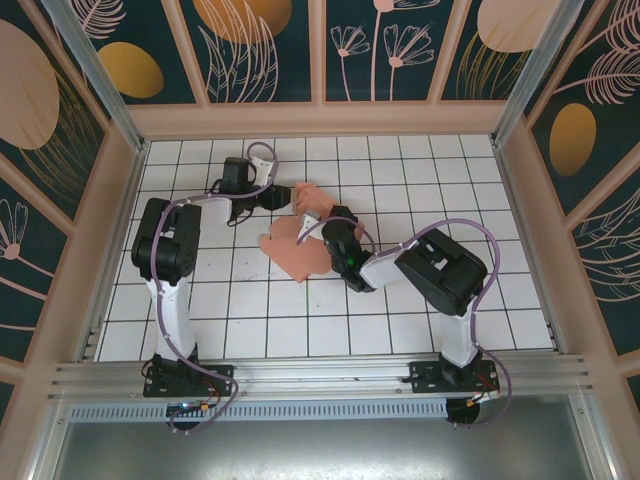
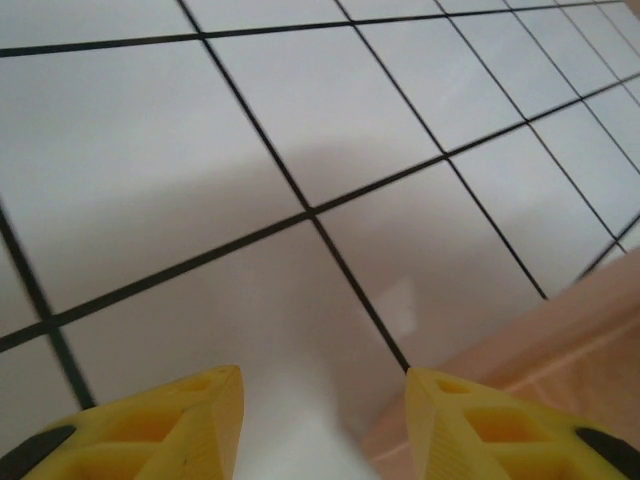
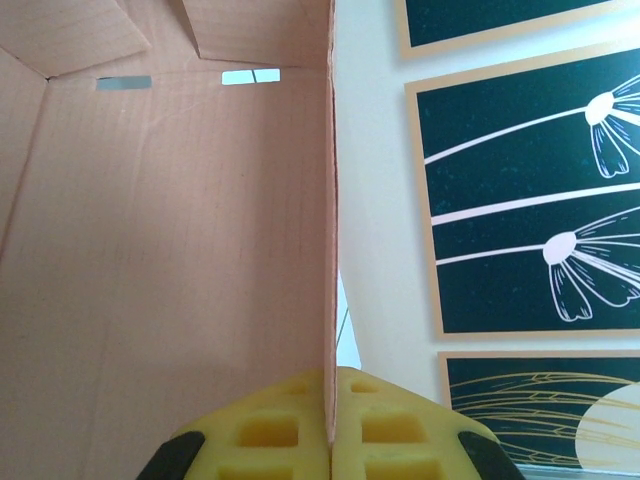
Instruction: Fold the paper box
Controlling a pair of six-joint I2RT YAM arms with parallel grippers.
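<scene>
The paper box (image 1: 295, 250), a salmon-pink die-cut sheet of thin card with flaps, lies a little left of centre in the top view, on the white tiled table (image 1: 420, 200). It is far from a finished box: most of it spreads flat on the tiles, with a lobed flap at its lower left and another portion lifted at its upper right.

The right gripper (image 1: 322, 222) reaches in from the lower right of that view. In the right wrist view, this gripper (image 3: 332, 385) has its yellow jaws clenched on the thin edge of a card panel (image 3: 180, 250), which runs up the middle of the frame, seen edge-on. To the left of that edge the panel's inner face spreads out, with creased flaps in the upper left corner and two narrow slots (image 3: 125, 82) near the top, both unfilled.

The left gripper (image 1: 278, 197) sits at the sheet's upper left edge. In the left wrist view, this gripper (image 2: 322, 385) is released, with bare tile between its yellow jaws, and the pink card (image 2: 560, 350) lies just beside it in the lower right corner.

So one panel seems to be raised or mid-fold. By my reading, the remaining walls have yet to be stood up and the tabs tucked into the slots.
</scene>
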